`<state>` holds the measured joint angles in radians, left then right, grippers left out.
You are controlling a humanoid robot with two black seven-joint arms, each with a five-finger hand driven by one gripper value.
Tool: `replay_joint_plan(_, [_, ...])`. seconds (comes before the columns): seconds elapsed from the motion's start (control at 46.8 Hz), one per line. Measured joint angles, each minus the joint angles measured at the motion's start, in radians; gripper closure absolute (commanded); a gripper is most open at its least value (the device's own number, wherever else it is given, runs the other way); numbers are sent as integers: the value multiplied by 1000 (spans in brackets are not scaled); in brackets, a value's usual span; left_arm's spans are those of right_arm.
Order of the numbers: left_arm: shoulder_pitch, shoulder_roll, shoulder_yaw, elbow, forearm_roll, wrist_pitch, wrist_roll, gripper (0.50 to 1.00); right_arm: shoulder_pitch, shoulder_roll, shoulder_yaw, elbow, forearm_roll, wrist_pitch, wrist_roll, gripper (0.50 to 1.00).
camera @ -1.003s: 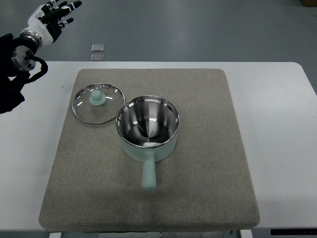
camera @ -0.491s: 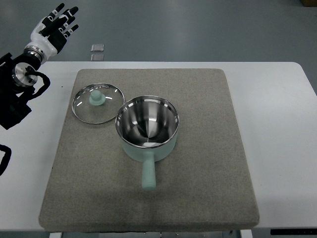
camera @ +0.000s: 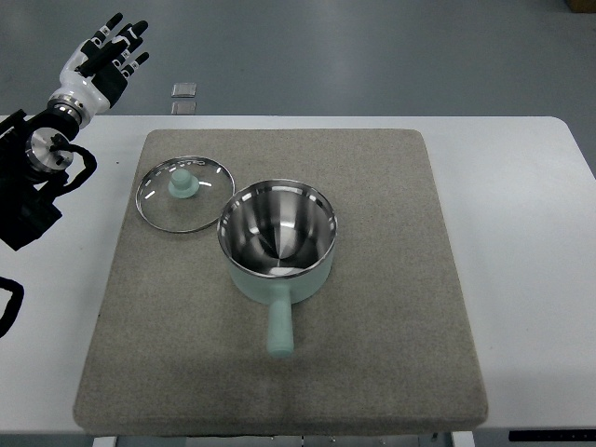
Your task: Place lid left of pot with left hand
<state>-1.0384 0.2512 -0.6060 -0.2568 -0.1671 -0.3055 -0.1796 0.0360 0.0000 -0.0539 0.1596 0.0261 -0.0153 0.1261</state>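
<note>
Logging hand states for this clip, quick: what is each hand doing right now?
Left hand: open, fingers spread, holding nothing, off the far-left table corner.
Right hand: not in view.

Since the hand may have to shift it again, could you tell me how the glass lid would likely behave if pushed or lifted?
The lid lies flat on the mat, so it would probably slide, not roll. Its glass looks rigid and breakable. The knob seems the safest grip.
</note>
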Motion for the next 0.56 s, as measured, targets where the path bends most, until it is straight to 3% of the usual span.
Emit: replay_joint_plan(0.555, [14,-16,8,1,3,9,0,508,0,0,5,0,1,0,0,576])
